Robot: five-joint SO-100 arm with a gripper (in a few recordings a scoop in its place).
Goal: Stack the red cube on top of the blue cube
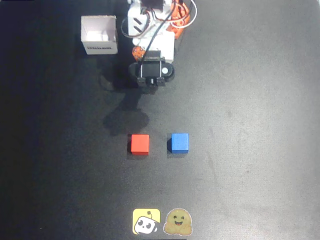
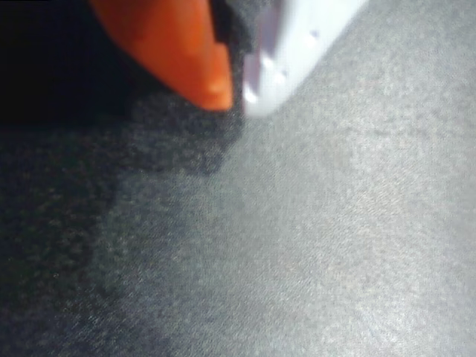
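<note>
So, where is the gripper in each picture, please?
Overhead view: the gripper is at top centre, above the red cube and blue cube.
Wrist view: its orange and white fingers meet at the top edge.
Shared landmark: the dark table.

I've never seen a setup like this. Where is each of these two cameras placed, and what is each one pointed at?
Overhead view: sits above, looking straight down at the black table with the red cube, blue cube, a white box and two stickers; the arm shows at top.
Wrist view: rides on the arm, facing the tabletop closely; the orange and white fingers of the gripper meet at their tips.
Shared: the dark table surface.
</note>
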